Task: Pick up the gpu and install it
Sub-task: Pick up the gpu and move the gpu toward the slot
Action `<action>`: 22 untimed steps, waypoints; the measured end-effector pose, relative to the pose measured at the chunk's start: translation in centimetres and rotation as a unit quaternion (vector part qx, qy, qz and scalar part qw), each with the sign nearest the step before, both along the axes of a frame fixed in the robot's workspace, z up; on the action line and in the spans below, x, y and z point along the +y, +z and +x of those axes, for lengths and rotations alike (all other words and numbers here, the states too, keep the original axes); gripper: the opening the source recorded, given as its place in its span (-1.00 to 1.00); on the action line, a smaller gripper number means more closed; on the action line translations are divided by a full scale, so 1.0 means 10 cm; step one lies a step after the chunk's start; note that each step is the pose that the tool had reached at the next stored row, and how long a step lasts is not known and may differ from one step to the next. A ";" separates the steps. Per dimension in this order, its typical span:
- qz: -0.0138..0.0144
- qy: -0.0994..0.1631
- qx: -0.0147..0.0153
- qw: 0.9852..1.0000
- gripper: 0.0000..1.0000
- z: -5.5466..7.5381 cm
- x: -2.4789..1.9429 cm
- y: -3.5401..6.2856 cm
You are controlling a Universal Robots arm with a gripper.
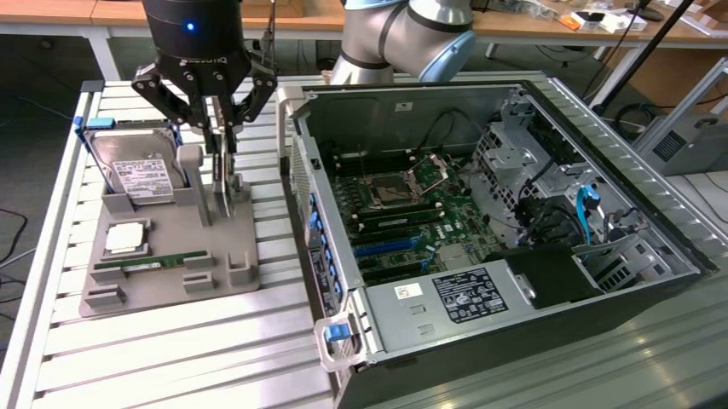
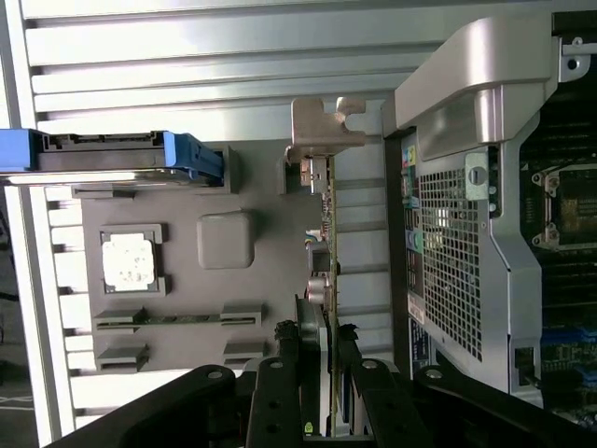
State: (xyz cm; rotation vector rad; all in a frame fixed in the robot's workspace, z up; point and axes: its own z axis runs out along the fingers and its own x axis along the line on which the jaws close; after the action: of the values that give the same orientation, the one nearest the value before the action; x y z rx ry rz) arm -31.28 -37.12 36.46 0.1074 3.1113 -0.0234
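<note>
Pinching the gpu [image 1: 228,183] along its top edge, my gripper [image 1: 224,141] has its jaws drawn partway in, and the pads look pressed against both faces of the board. The card stands on edge over the gray fixture [image 1: 148,285] at the exterior view's left, just beside the open computer case [image 1: 387,106] to its right. I cannot tell whether the card's lower edge sits in its slot or hangs clear of it. From my wrist I look along the thin board edge-on, its silver bracket [image 2: 322,135] at the far end. I judge it light and stiff but fragile, with bare circuitry, small parts and a connector edge that shouldn't be scraped. The hold belongs on the plain upper edge near the middle, so it hangs level, squeezed just enough not to slip. The hard drive [image 1: 136,170] stands to the left, apart from my fingers.
</note>
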 end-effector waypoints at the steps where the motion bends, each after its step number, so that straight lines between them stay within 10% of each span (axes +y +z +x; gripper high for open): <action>1: 0.000 0.000 0.000 1.000 -0.47 0.00 0.000 0.002; 22: 0.000 0.000 0.000 1.000 -0.47 0.00 0.000 0.068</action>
State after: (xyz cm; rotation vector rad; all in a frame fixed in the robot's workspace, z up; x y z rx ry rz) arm -31.28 -37.12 37.13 0.1075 3.1113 -0.0234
